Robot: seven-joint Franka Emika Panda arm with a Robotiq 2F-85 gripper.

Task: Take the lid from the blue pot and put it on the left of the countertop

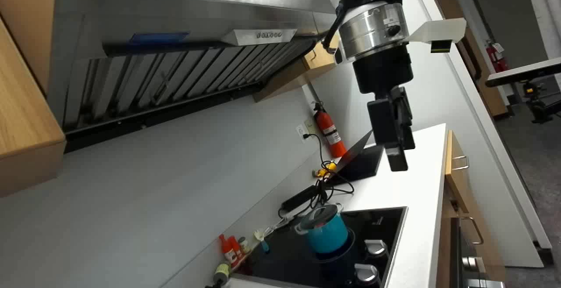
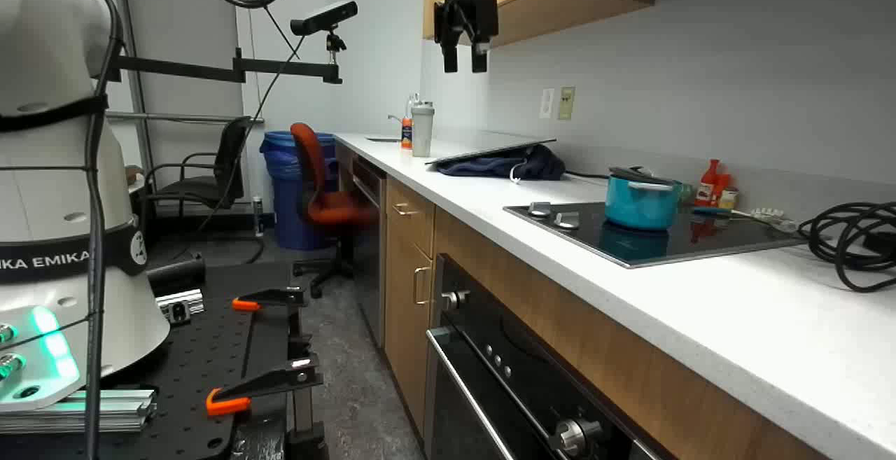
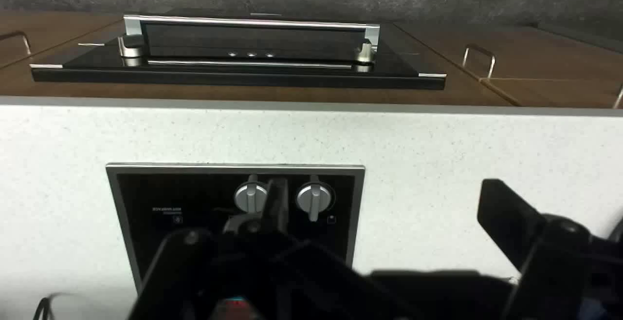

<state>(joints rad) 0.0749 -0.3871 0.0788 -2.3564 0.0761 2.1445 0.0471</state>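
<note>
The teal-blue pot (image 1: 328,236) stands upright on the black glass cooktop (image 1: 280,255); in both exterior views it shows whole (image 2: 640,202). A dark lid (image 1: 321,215) sits on top of the pot (image 2: 633,173). The white countertop (image 1: 414,178) runs round the cooktop (image 3: 418,149). My gripper (image 2: 465,64) hangs high above the counter, well above and apart from the pot. In the wrist view its black fingers (image 3: 384,198) are spread wide with nothing between them. The pot is almost wholly hidden behind the gripper in the wrist view.
A range hood (image 1: 184,16) and wooden cabinets hang over the counter. A flat dark laptop-like thing (image 2: 493,152) lies near the cooktop. Red bottles (image 2: 707,183) and utensils (image 2: 766,217) lie at its back edge. Coiled black cables (image 2: 850,239) and a shaker bottle (image 2: 422,129) stand on the counter.
</note>
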